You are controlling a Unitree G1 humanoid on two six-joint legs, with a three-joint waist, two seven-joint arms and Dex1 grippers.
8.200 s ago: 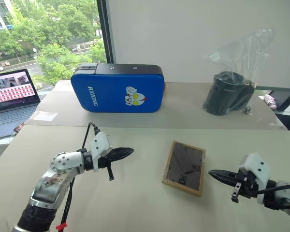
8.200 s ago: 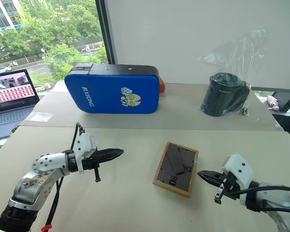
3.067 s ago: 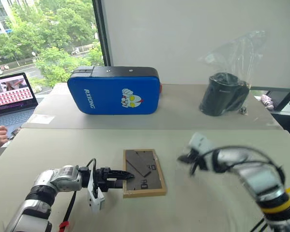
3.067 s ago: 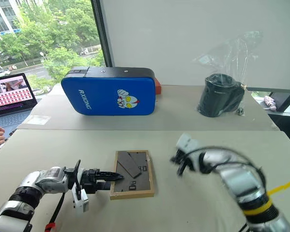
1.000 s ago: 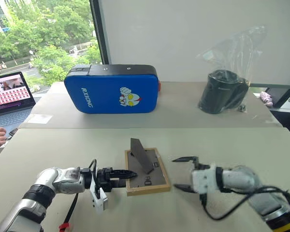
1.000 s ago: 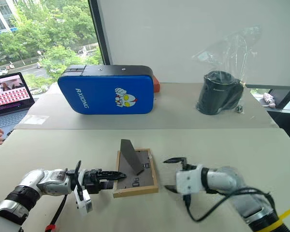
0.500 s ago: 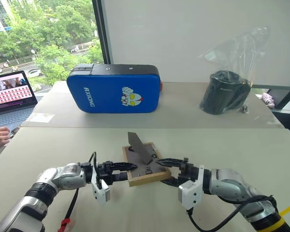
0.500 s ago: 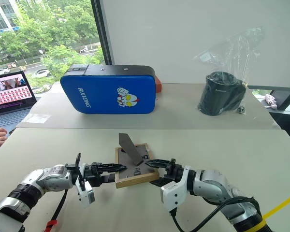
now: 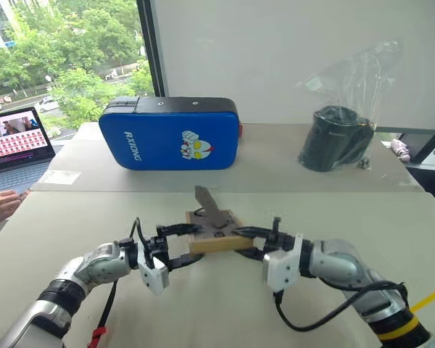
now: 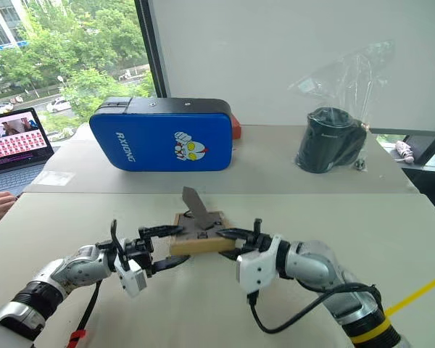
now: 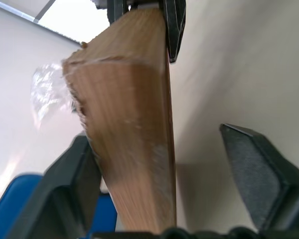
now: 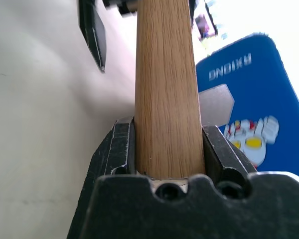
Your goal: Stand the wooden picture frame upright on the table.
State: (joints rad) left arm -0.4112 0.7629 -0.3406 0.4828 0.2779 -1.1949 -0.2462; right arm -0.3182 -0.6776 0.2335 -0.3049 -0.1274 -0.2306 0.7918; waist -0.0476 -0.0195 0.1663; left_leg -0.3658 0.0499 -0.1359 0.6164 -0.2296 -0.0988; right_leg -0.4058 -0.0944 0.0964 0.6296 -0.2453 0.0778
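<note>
The right gripper (image 10: 228,243) jaws clamp the small light-wood picture frame (image 10: 200,237); the left gripper (image 10: 168,248) jaws stand open around its opposite end.

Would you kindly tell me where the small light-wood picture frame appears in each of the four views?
Left eye view: small light-wood picture frame low centre, between both pincers.
Right eye view: low centre, slightly further left.
Left wrist view: wooden edge running up the middle, against one finger.
Right wrist view: upright wooden edge clamped between the fingers.
Shared landmark: big blue padded case behind the frame.
</note>
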